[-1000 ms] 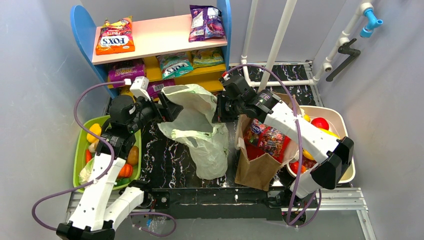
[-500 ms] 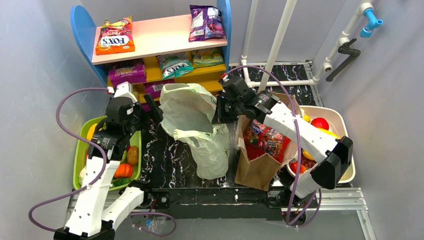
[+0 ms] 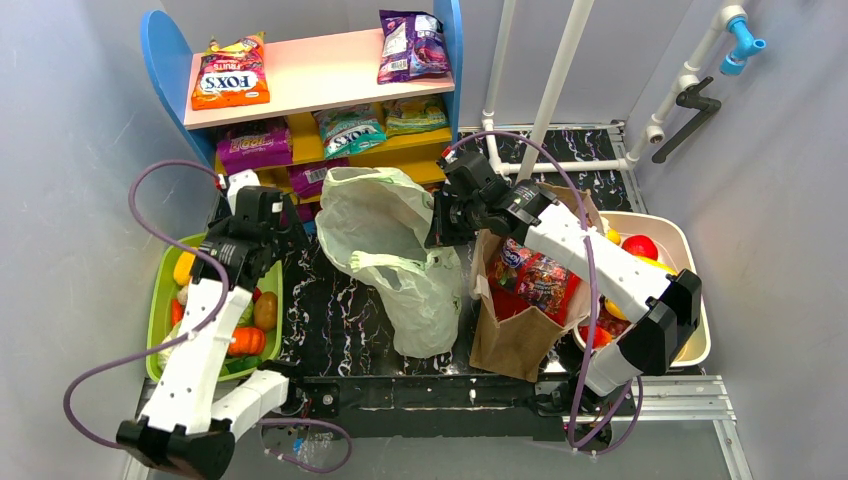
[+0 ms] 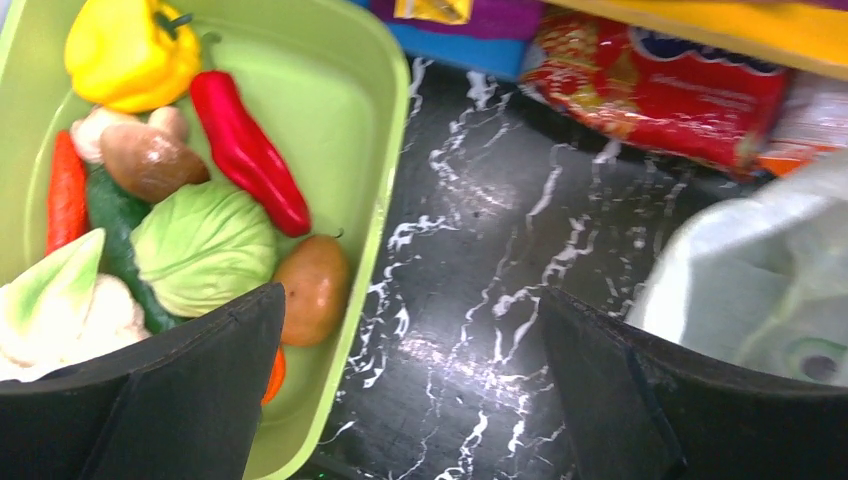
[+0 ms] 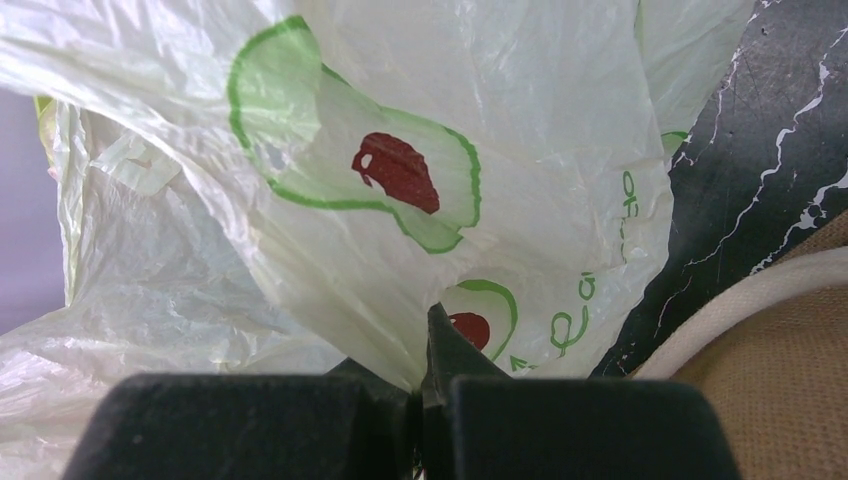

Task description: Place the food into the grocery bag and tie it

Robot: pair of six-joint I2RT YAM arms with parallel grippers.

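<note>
Black marbled desk carries the pale-green grocery bag at its middle, one edge clamped in the tightly closed right hand, while the left hand hangs spread wide and empty beside the green tray where the food lies. That thin film could slip from the pinch, or the mouth sag shut, and a piece let go over it would land on the desk. How wide the mouth gapes is hard to tell, and the left arm hides part of the tray.
</note>
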